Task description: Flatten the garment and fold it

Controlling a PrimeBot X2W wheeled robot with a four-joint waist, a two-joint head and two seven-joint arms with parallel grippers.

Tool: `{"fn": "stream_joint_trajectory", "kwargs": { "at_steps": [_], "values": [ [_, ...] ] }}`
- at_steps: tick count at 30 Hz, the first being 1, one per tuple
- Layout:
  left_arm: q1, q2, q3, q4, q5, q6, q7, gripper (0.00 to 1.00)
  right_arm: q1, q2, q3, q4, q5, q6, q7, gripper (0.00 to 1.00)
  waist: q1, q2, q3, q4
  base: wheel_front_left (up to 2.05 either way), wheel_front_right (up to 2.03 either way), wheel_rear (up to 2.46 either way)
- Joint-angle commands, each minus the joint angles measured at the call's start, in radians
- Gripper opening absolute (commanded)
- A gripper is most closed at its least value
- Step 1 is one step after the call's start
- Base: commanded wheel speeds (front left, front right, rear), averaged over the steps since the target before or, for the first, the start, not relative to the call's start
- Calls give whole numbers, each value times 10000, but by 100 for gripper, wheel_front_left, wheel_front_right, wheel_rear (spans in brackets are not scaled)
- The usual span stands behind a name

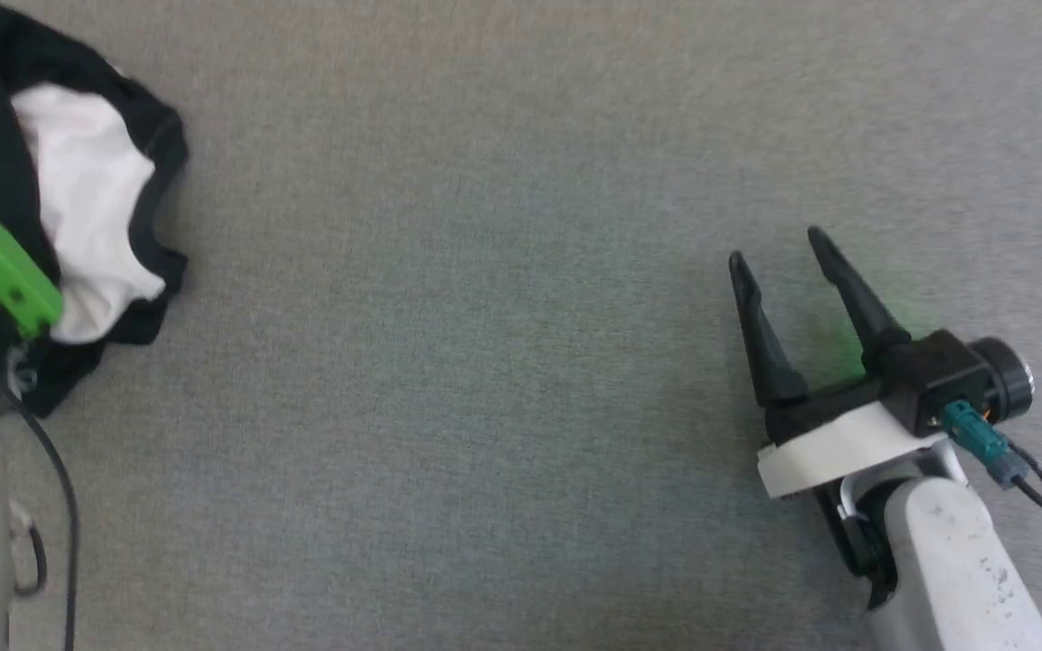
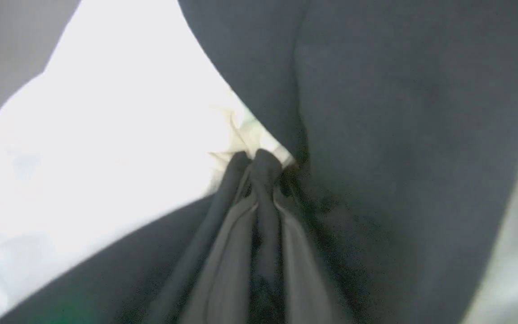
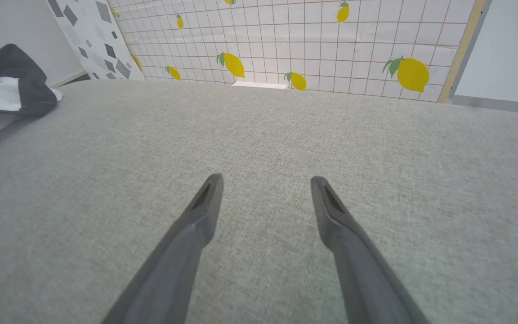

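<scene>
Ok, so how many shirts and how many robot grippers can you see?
Shirt: 1
Grippers: 2 (left gripper shut on the shirt, right gripper open)
Total: 3

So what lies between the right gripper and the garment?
Only bare grey cloth surface: the head view shows it running from the right gripper to the garment, with no object on it.

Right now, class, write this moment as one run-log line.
left pincer: shut on garment | right pincer: open, empty | garment: crumpled
</scene>
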Motion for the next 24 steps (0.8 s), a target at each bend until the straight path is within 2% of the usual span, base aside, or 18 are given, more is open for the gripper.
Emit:
{"fn": "stream_joint_trajectory", "kwargs": {
  "at_steps": [1,4,8,13,18,24],
  "values": [
    [614,1,-110,-34,366,148,-445,0,185,-4,-10,131,117,-17,-101,100,-1,0,-1418,174,0,0,0],
    [663,358,-71,-624,979,312,-1775,0,489,0,-81,362,340,-17,-196,100,-1,0,-2338,217,0,0,0],
    [401,631,-311,-1302,1754,315,-3365,0,951,2,-255,575,663,-17,-275,100,-1,0,-3359,214,0,0,0],
    [-442,466,-1022,-2203,2369,27,-4616,0,1407,3,-348,691,960,-17,-331,100,-1,0,-4282,26,0,0,0],
    [-1409,-218,-2021,-2965,2577,-470,-5108,0,1722,4,-417,688,1157,-17,-355,100,-1,0,-4805,-413,0,0,0],
    [-2117,-1685,-3163,-3153,2331,-912,-5456,0,1915,4,-515,646,1208,-17,-314,100,-1,0,-5024,-1162,0,0,0]
  ]
}}
